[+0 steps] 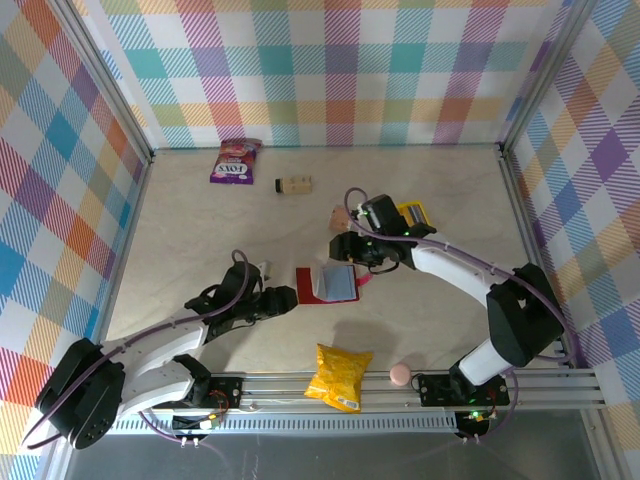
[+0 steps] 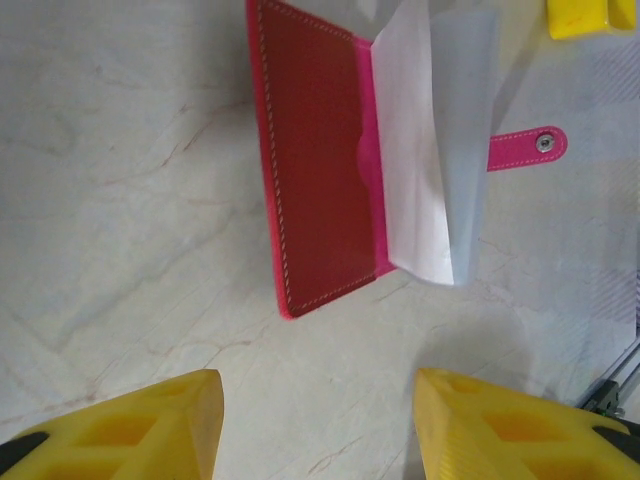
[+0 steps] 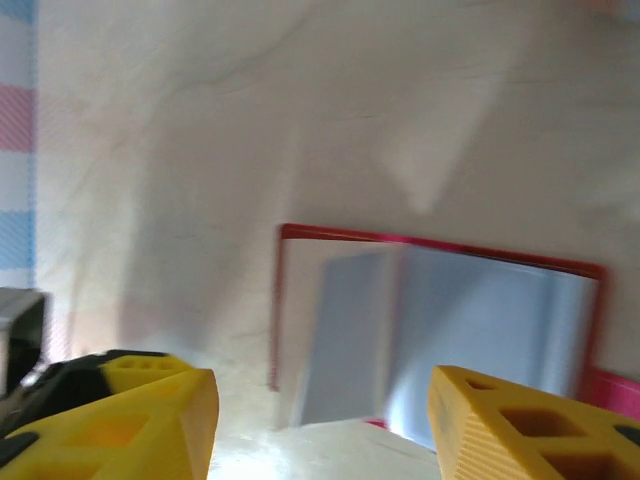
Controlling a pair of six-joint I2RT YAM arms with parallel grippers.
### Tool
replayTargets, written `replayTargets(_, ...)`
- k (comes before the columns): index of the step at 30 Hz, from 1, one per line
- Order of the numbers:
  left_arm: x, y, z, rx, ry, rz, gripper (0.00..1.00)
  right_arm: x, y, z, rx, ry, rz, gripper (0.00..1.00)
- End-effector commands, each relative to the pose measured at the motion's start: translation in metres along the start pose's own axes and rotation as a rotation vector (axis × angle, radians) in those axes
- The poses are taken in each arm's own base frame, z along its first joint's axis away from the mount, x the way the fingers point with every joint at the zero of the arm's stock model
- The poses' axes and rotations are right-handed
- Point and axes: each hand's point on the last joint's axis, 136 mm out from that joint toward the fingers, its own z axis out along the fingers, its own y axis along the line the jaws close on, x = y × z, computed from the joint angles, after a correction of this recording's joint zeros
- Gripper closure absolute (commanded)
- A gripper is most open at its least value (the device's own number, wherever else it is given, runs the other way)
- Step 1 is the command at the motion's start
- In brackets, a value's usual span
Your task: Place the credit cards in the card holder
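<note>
The red card holder [image 1: 325,285] lies open on the table between the two grippers. In the left wrist view its red inner pocket [image 2: 320,170] faces up, pale clear sleeves [image 2: 430,150] fan out to the right, and the pink snap tab [image 2: 530,148] sticks out sideways. My left gripper [image 1: 287,298] hovers just left of the holder, open and empty [image 2: 318,430]. Just behind the holder's far right corner is my right gripper [image 1: 355,252], also open with nothing between its fingers [image 3: 325,420]; its view is blurred and shows the holder's grey-blue sleeves [image 3: 440,330]. I cannot make out any loose credit cards.
A small yellow tray [image 1: 412,213] stands behind the right arm, partly hidden by it. A yellow chip bag [image 1: 340,376] and a pink round thing [image 1: 400,374] lie at the near edge. A purple snack bag [image 1: 235,160] and a beige box [image 1: 294,184] lie at the back.
</note>
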Motion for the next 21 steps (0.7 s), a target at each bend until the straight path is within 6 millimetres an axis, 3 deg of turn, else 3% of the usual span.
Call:
replayTargets(1,-0.015,-0.012,0.004,0.025,-0.010,0.031,0.47,0.030,-0.035,0.006,0.124,0.102,0.003,0.47)
replayTargets(6,-0.018,-0.005,0.018,0.011,0.019,0.004,0.50,0.039,-0.049,0.016,0.161,0.153,0.013,0.52)
replayTargets(11,-0.018,-0.004,0.027,0.025,0.035,-0.004,0.53,0.042,-0.050,0.032,0.137,0.193,0.021,0.53)
replayTargets(21,-0.018,-0.004,0.036,0.029,0.055,0.004,0.63,0.040,-0.050,0.047,0.126,0.220,0.030,0.64)
